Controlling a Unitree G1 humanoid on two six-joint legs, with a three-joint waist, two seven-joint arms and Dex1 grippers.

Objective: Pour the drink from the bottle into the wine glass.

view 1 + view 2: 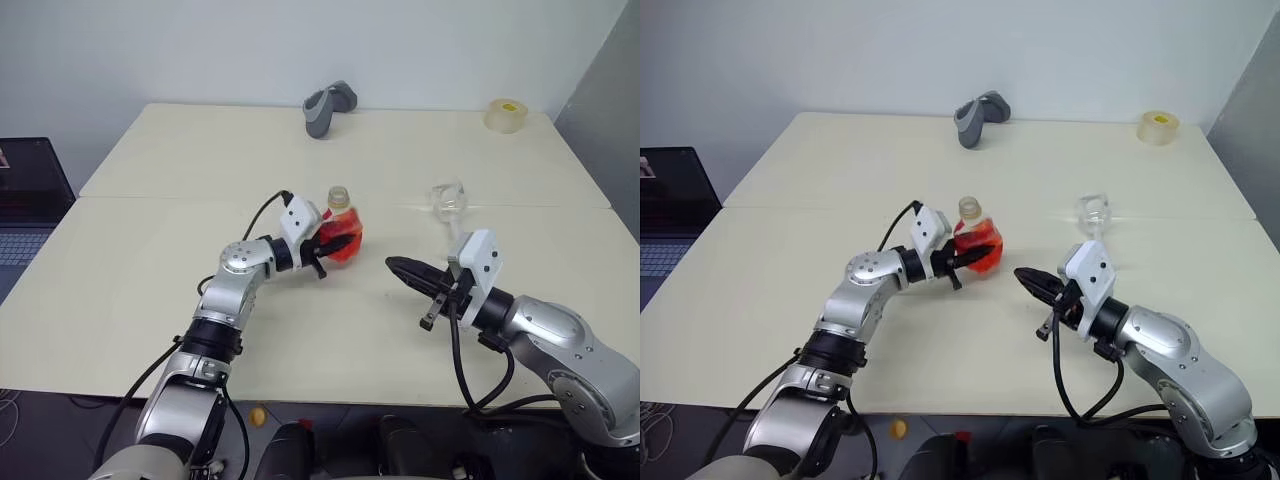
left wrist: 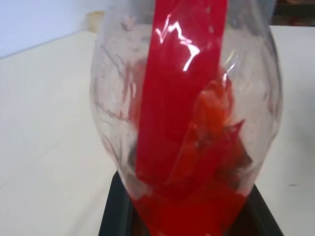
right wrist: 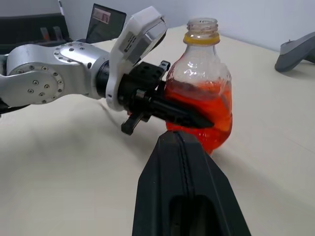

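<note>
Left hand (image 1: 975, 258) clamped on upright bottle (image 1: 978, 240); wine glass (image 1: 1093, 213) right, slightly farther. Right hand (image 1: 1037, 284) closed, empty, near glass.

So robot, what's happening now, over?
Left gripper shut on bottle, upright above table. Right gripper shut, empty. Glass beyond, nothing in the way.

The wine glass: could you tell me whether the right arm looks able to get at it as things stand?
Probably yes: the wine glass stands just beyond the shut right claw, with bare table between; the bottle is off to the side.
</note>
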